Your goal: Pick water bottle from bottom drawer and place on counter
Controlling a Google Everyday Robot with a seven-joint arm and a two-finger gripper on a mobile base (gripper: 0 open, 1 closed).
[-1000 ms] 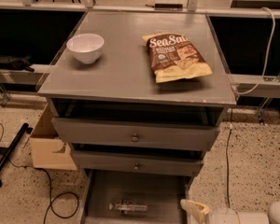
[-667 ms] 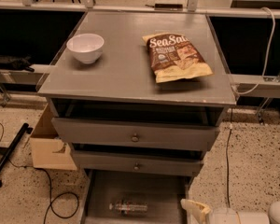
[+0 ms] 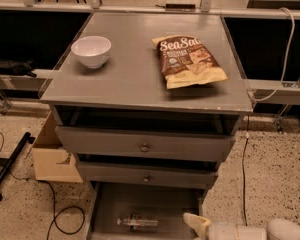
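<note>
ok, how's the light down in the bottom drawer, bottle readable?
Camera view: counter evenly lit, soft shadow below the chip bag; bottom drawer in shade, water bottle dim but discernible; gripper pale at lower right, right of the bottle.

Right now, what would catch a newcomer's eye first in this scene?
The bright chip bag stands out on the right of the counter, with a white bowl at the left. Below, the bottom drawer is open with the water bottle lying on its floor, and the gripper sits low at the bottle's right.
</note>
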